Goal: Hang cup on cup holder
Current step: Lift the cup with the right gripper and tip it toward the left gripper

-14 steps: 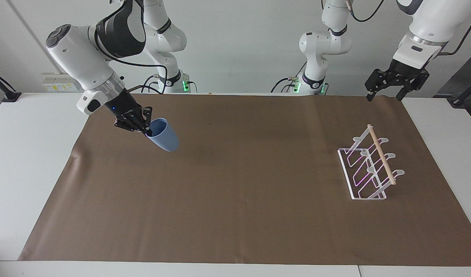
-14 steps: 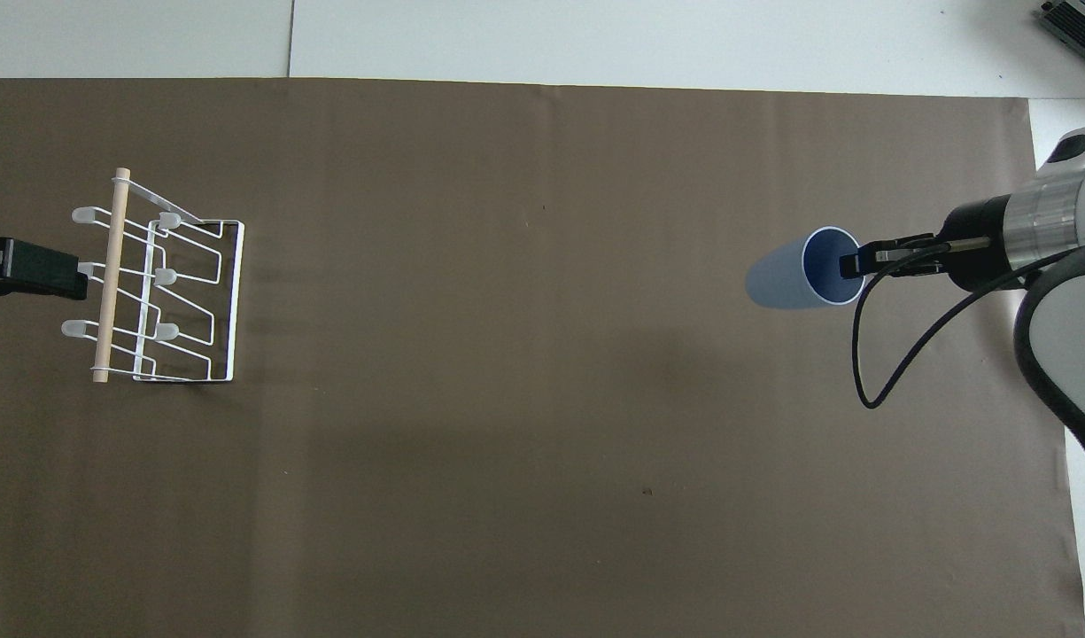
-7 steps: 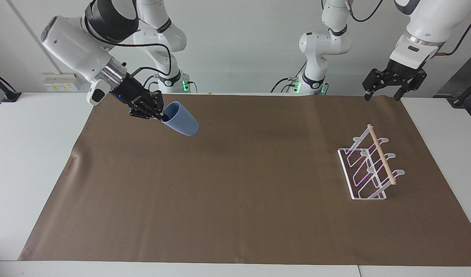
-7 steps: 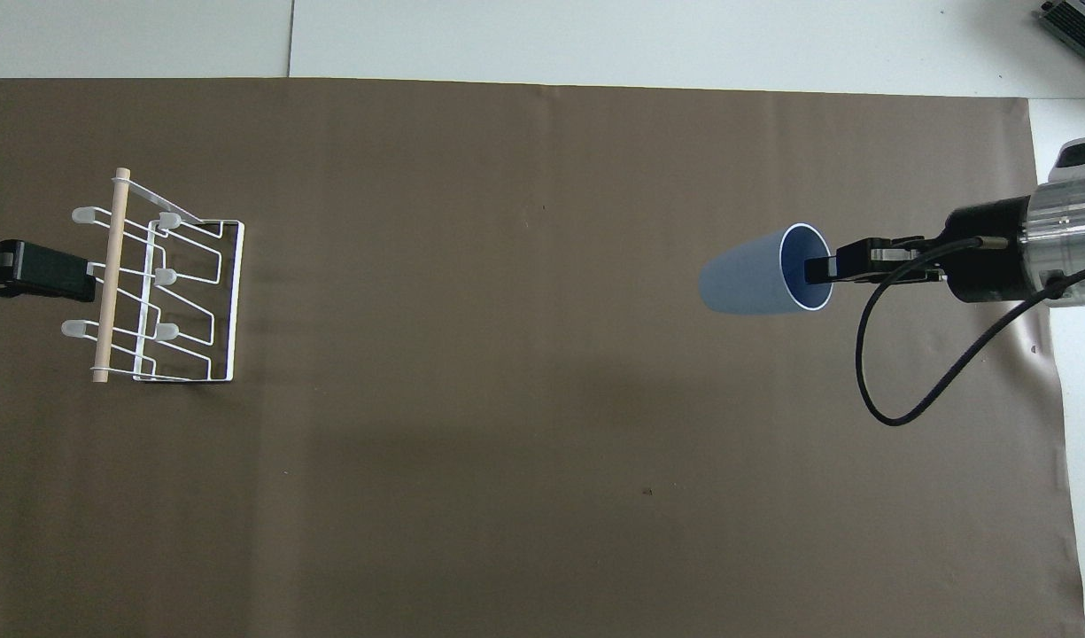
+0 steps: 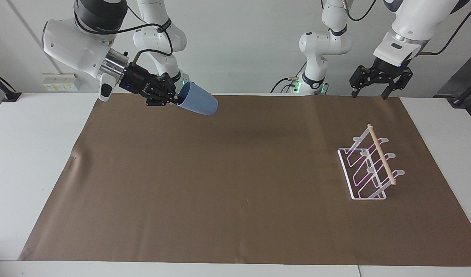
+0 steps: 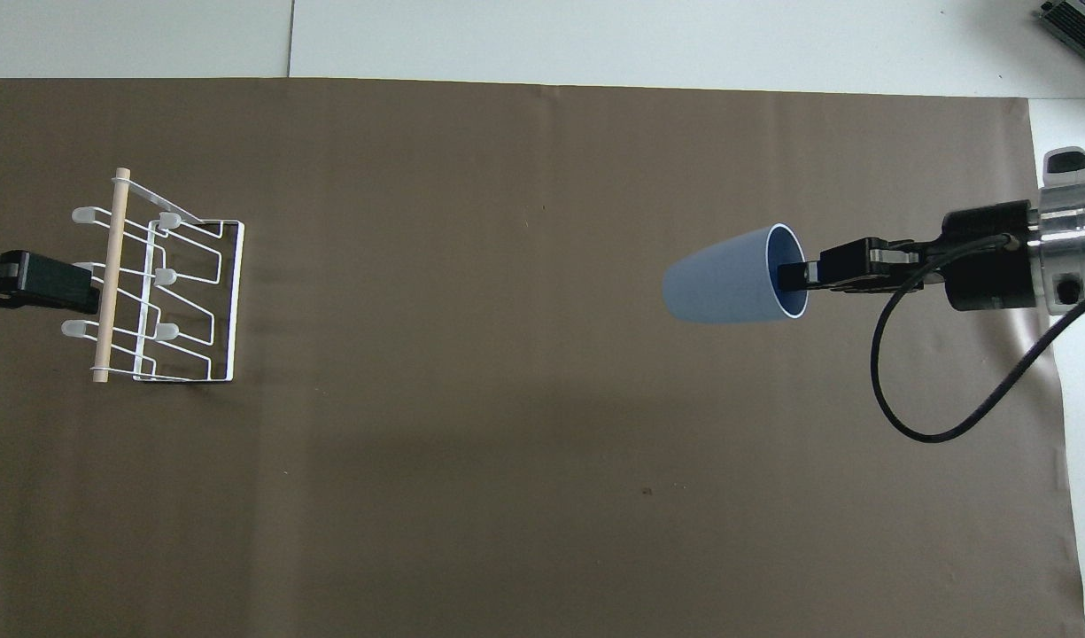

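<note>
Since a second ago the right gripper (image 5: 176,100) has lifted the cup (image 5: 197,103) higher and carried it over the brown mat (image 5: 220,184) toward the middle of the table. Its fingers are clamped on the cup's rim, one inside the mouth, and the cup lies nearly on its side in the air, base pointing to the left arm's end. The cup holder (image 5: 370,165) stands there on the mat, well apart from the cup (no prong has a cup yet). The left gripper (image 5: 373,90) hangs above the mat's edge near it, fingers apart, and has drifted a little. I judge the carry is only half done.
</note>
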Action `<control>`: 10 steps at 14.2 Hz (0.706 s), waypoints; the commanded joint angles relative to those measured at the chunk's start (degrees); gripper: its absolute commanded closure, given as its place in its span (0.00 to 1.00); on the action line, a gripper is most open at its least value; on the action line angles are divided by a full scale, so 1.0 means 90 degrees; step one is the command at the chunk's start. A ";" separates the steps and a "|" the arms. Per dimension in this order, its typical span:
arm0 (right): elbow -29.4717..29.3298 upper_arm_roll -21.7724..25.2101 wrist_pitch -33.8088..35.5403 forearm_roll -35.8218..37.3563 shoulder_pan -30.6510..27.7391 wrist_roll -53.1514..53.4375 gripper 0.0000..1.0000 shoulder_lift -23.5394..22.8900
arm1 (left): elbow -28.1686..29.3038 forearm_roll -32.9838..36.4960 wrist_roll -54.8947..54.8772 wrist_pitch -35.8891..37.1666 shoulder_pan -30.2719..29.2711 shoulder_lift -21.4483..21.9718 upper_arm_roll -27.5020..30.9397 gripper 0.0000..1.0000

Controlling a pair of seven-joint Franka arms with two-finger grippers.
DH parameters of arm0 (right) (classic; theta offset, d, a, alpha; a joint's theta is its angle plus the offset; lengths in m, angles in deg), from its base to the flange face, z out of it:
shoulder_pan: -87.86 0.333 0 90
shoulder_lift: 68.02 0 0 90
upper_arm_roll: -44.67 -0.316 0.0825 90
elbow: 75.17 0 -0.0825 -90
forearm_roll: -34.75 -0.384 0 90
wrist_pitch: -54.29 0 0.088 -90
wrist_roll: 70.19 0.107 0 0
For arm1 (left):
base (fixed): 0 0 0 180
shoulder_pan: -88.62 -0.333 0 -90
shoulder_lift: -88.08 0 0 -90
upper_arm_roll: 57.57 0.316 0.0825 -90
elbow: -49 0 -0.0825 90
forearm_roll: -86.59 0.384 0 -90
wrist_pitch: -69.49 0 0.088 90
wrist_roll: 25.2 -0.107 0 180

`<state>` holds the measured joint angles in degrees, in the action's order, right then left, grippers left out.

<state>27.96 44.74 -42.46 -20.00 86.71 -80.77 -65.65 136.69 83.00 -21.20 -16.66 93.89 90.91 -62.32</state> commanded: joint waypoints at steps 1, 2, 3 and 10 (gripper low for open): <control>0.0326 -0.0037 0.0193 -0.0526 -0.0039 0.0043 1.00 0.0253 | 0.0111 -0.0857 0.0462 -0.0348 0.0078 0.0085 -0.0019 0.00; 0.0492 -0.0037 0.0193 -0.0915 -0.0029 0.0033 1.00 0.0351 | 0.0111 -0.1093 0.0531 -0.0437 0.0078 0.0085 -0.0068 0.00; 0.0668 -0.0037 0.0174 -0.1208 -0.0019 -0.0034 1.00 0.0439 | 0.0101 -0.1250 0.0667 -0.0486 0.0078 0.0076 -0.0233 0.00; 0.2103 -0.0046 -0.0731 -0.2771 0.0428 -0.0377 1.00 0.1201 | 0.0082 -0.2900 0.3359 -0.1267 0.0078 0.0017 -0.0751 0.00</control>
<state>40.44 44.51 -43.76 -40.26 87.97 -82.25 -59.10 136.70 60.02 1.79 -25.88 94.36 90.85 -67.93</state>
